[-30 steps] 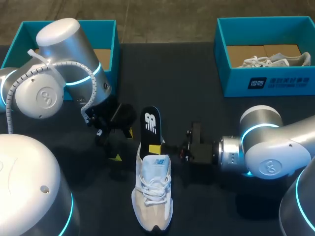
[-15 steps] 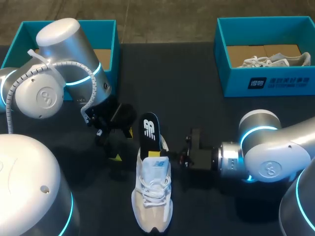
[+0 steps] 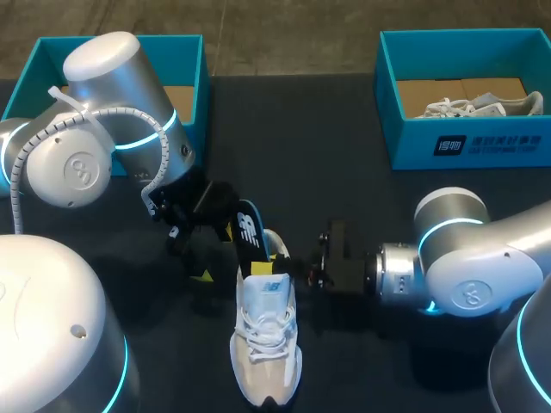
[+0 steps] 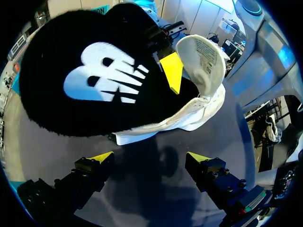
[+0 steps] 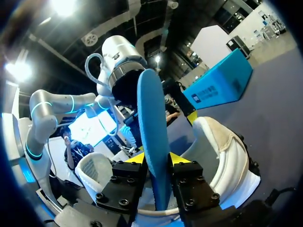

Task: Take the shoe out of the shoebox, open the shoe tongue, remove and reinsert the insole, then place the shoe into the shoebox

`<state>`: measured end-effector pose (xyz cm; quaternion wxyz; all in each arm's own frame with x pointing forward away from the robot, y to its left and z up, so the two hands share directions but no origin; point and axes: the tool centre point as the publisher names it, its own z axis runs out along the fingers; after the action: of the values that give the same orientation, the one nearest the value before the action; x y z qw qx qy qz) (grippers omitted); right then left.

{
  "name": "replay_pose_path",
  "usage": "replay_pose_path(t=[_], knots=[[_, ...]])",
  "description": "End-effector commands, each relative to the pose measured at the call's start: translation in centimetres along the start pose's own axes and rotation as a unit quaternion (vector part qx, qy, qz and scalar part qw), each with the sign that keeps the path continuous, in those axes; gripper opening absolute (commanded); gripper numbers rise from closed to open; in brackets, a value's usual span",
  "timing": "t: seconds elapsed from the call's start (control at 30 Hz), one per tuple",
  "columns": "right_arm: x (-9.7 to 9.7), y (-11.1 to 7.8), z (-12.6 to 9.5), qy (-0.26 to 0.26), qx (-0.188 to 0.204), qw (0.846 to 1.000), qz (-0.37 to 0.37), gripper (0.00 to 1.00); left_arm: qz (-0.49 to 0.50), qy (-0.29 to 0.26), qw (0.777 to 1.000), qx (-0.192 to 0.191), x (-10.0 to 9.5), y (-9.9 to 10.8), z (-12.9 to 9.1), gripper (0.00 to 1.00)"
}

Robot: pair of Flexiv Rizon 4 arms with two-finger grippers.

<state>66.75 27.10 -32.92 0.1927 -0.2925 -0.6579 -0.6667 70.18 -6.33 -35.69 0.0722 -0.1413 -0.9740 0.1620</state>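
With the right gripper [image 5: 156,161] clamped on the insole [image 5: 152,113] and the left gripper [image 4: 150,158] spread empty, the insole is best kept unbent, in line with the opening of the shoe [image 3: 267,340].

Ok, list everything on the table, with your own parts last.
shoe: one, white and beige, mid-table, toe toward the robot.
insole: one, black top with a white logo, blue underside, standing tilted at the shoe's heel opening.
left shoebox: one, teal, far left corner, partly behind the left arm.
right shoebox: one, teal, far right corner.
second shoe: one, white, inside the right shoebox.
table: one, black.
left hand: one, yellow tips, open, beside the shoe's heel.
right hand: one, yellow tips, shut on the insole.
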Motion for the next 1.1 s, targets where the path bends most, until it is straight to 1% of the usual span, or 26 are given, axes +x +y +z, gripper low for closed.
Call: replay_pose_path(t=[0.03,0.2,0.33,0.47,0.5,0.7,0.83,1.1], knots=[[0.3,0.5,0.0,-0.001,0.001,1.0,-0.006,0.28,0.0,-0.002,1.0,0.0,0.1,0.0,0.1,1.0],[0.5,1.3,-0.1,0.001,-0.005,1.0,-0.016,0.28,0.0,-0.002,1.0,0.0,0.1,0.0,0.1,1.0],[0.2,1.9,-0.1,0.002,-0.01,1.0,-0.018,0.25,0.0,-0.002,1.0,0.0,0.1,0.0,0.1,1.0],[-0.5,2.1,0.0,-0.002,-0.013,1.0,-0.011,0.03,0.0,-0.002,1.0,0.0,0.1,0.0,0.1,1.0],[-0.8,2.1,-0.1,-0.003,-0.014,1.0,-0.008,0.0,0.0,-0.002,1.0,0.0,0.1,0.0,0.1,1.0],[-2.1,1.9,-0.4,-0.014,-0.021,1.0,0.014,0.0,0.0,-0.002,1.0,0.0,0.1,0.0,0.1,1.0],[-2.4,1.7,-0.6,-0.018,-0.022,0.999,0.022,0.0,0.0,-0.002,1.0,0.0,0.1,0.0,0.1,1.0],[-2.7,0.3,-0.7,-0.029,-0.018,0.998,0.044,0.0,0.0,-0.002,1.0,0.0,0.1,0.0,0.1,1.0]])
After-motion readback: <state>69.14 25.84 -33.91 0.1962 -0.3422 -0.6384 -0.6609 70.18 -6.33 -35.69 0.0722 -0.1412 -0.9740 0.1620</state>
